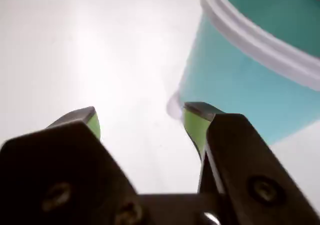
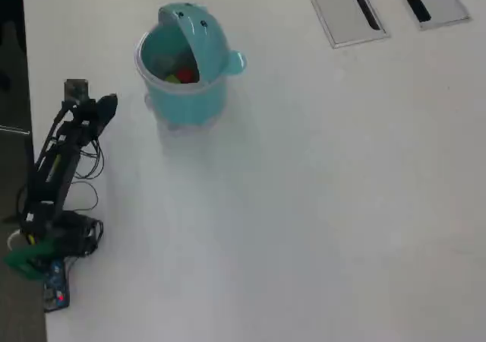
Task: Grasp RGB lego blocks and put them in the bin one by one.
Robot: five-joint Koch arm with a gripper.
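Hovering empty beside the teal-turquoise round plastic bucket point(image 2: 184, 99) with its domed flip lid point(image 2: 199, 34), near the table's far-left corner in the overhead view. Showing in the wrist view as a black two-jawed gripper with lime-green pads point(image 1: 142, 120), jaws part open, only bare white tabletop point(image 1: 75, 50) lying between them and nothing being held. Sitting inside the bucket, as far as the overhead view allows: a small red cube point(image 2: 184, 75) and a small lime green cube point(image 2: 173, 78), lying close together under the tilted lid; showing nothing clearly blue in there, perhaps hidden beneath the lid or too small to make out. Lying bare otherwise, apart from two grey rectangular panels point(image 2: 343, 9) at the far right edge, well away from the arm point(image 2: 59, 159) at the left edge. Judging from this, nearing the end of the task, with at least two blocks binned and no loose block left in sight. Calling next, probably, for pulling back from the bucket wall without nudging it, or for searching out a blue cube if one remains outside both views.
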